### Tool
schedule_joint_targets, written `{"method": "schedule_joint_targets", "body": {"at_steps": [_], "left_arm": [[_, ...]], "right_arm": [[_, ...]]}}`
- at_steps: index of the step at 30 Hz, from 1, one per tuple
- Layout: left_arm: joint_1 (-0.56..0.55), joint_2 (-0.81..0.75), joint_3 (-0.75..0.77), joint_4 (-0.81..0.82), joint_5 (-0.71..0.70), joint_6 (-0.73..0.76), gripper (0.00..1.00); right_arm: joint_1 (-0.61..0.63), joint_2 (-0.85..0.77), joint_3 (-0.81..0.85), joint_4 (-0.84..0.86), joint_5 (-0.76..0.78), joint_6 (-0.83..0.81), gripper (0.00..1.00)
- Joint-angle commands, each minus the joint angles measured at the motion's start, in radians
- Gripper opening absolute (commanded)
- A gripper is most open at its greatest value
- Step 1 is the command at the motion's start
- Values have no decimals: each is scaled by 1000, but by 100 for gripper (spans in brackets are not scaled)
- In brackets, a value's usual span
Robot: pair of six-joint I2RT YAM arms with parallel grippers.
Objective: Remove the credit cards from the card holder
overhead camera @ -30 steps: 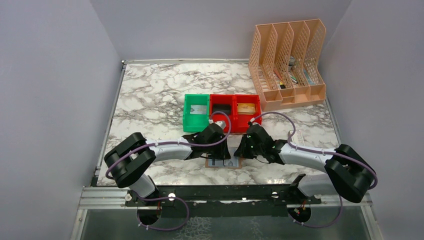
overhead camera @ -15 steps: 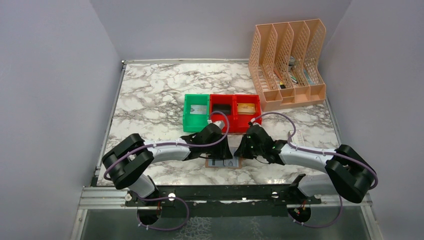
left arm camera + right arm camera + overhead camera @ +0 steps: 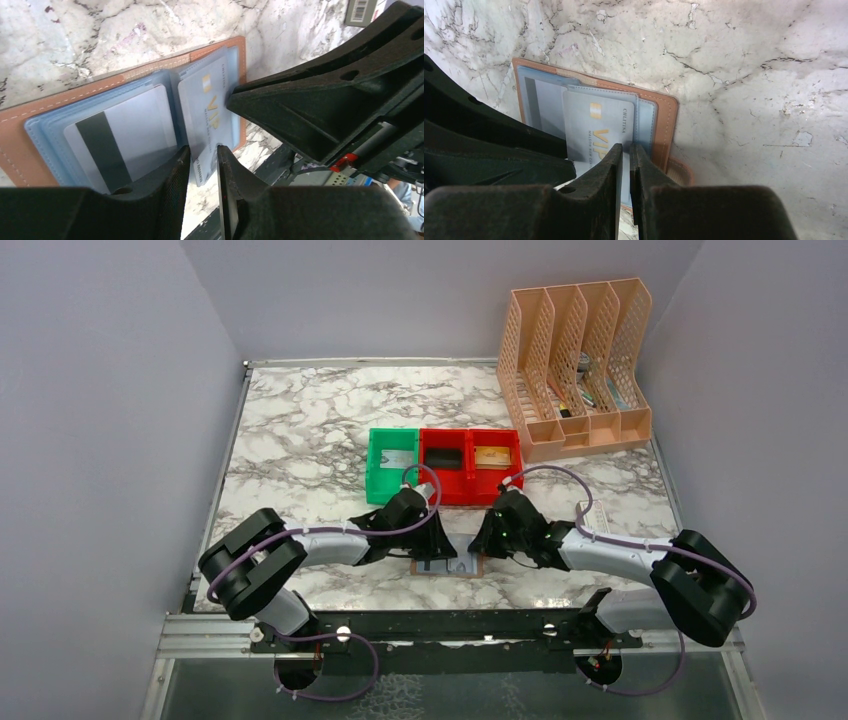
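The left pincer [image 3: 201, 150] has edged slightly toward its own side over the last second, nearly closed on the edge of the silver VIP card [image 3: 205, 105]. The card juts past the card holder [image 3: 50, 102], open on the tabletop [image 3: 749, 75] just ahead. Opposite, the right pincer [image 3: 625, 147], almost closed and empty, pins the holder. The card seems partway out.

You face a white, grey-veined marble table [image 3: 300, 430], boxed in on three sides by plain pale lavender walls [image 3: 100, 390]. A peach slotted rack [image 3: 575, 360] stands at its far right corner. The light is even and soft.
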Motion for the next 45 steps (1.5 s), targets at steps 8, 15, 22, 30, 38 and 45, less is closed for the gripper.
{"method": "schedule_joint_targets", "body": {"at_steps": [8,15,22,30,38,45], "left_arm": [[15,-28,-29,99,62,-43,19],[16,-16,-47,125,72,-58,8],[22,-31,-67,123,59,-70,0],[39,-60,-108,123,47,-84,0],[49,-67,-119,123,54,-82,0],[49,-67,-107,123,56,-77,0]], "right_arm": [[-2,33,-32,-46,34,5,12],[-1,33,-37,-45,32,7,12],[-1,38,-36,-46,37,7,12],[-1,41,-40,-45,34,10,12],[-1,28,-39,-28,17,-3,12],[-2,-38,-5,7,-65,-76,13]]}}
